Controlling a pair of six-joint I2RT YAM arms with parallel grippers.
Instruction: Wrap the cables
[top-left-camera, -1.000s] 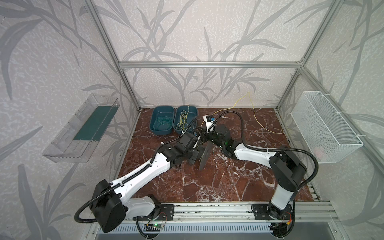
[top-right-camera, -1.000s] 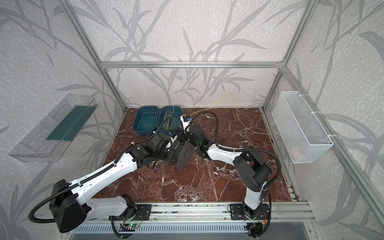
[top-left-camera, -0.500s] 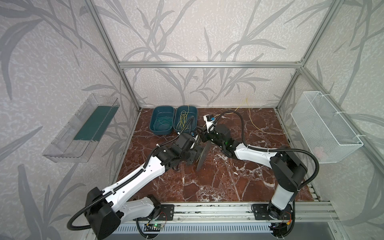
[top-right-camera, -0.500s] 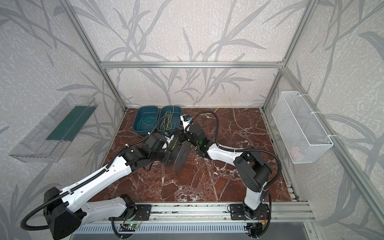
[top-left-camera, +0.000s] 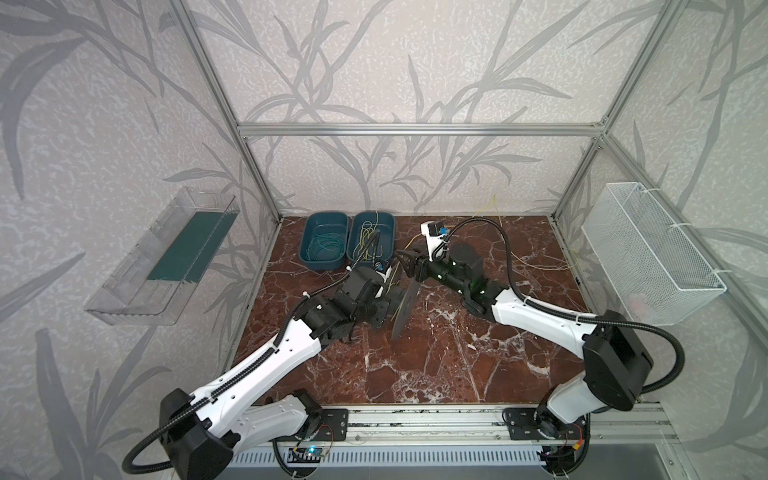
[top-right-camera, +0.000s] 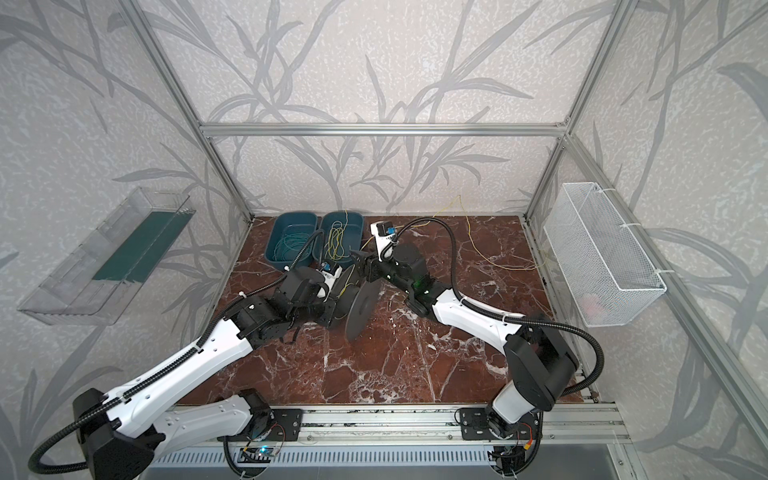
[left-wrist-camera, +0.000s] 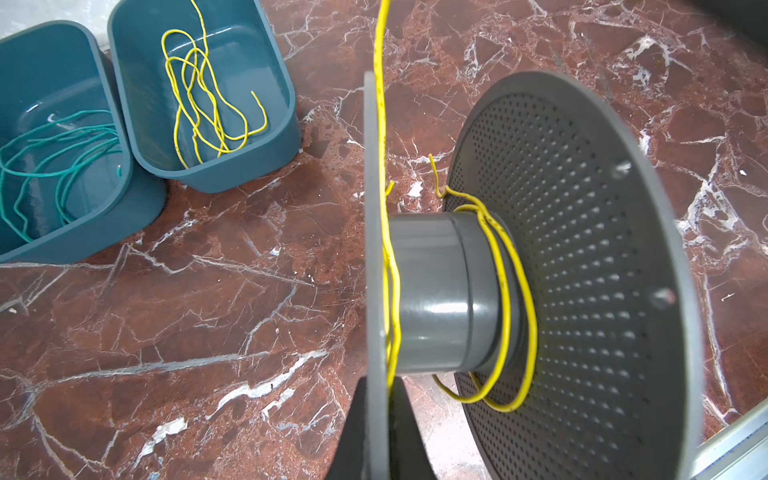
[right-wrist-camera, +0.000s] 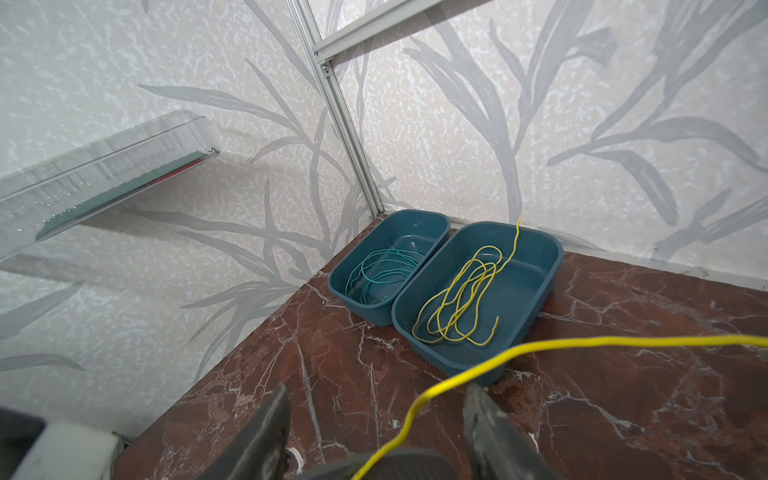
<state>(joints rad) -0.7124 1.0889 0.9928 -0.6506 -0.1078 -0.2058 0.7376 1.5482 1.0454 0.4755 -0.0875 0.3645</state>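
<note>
While left gripper (left-wrist-camera: 380, 380) clamps spool (left-wrist-camera: 432, 291) rim, right gripper (right-wrist-camera: 378, 388) spread

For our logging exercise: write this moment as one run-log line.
left gripper: shut on spool rim | right gripper: open, cable between jaws | cable: few loose turns on spool | wrap: unfinished

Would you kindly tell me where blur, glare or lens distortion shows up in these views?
Left wrist view: a glare streak sits on the hub of the spool. Right wrist view: the yellow cable and the right gripper are blurred close to the lens, while the bins are sharp. In both top views: even light, soft shadows, and frame posts that splay outward.
</note>
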